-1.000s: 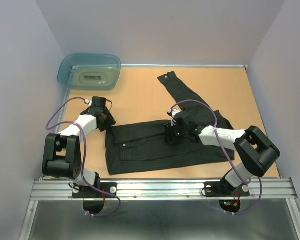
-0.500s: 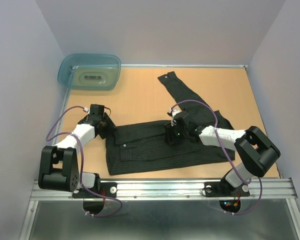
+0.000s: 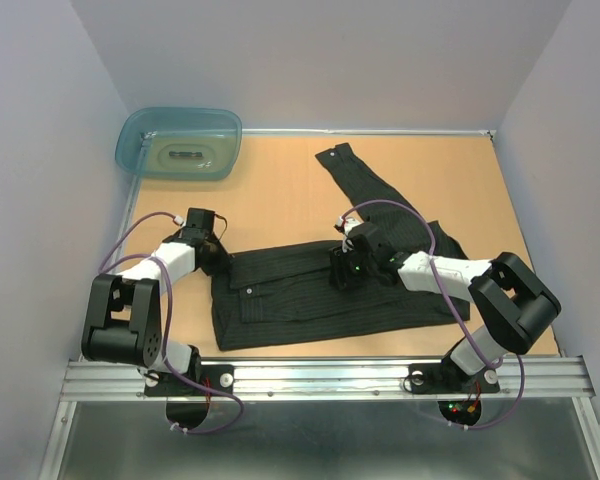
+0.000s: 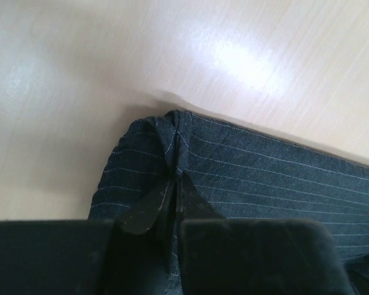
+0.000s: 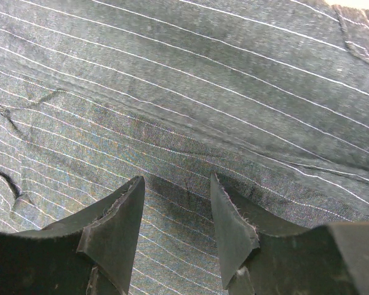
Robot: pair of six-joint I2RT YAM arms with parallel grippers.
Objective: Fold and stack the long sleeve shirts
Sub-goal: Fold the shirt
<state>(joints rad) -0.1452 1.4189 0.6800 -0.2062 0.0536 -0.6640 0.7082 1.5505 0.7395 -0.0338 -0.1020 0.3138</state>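
Note:
The dark pinstriped long sleeve shirt (image 3: 290, 300) lies partly folded, flat on the wooden table (image 3: 270, 200), with one sleeve (image 3: 358, 178) stretched toward the back. My left gripper (image 3: 215, 257) is at the shirt's far left corner. In the left wrist view the gripper (image 4: 175, 179) is shut, pinching a fold of the shirt (image 4: 264, 175) at that corner. My right gripper (image 3: 342, 270) is over the shirt's middle. In the right wrist view it (image 5: 175, 184) is open, its tips resting on the striped cloth (image 5: 203, 80) with nothing between them.
A translucent teal plastic tub (image 3: 180, 143) stands at the back left corner. Pale walls close in the left, right and back sides. A metal rail (image 3: 320, 378) runs along the near edge by the arm bases.
My left gripper has moved nearer and onto the shirt's far left corner, and its arm has shifted. The right arm and the shirt have not visibly moved.

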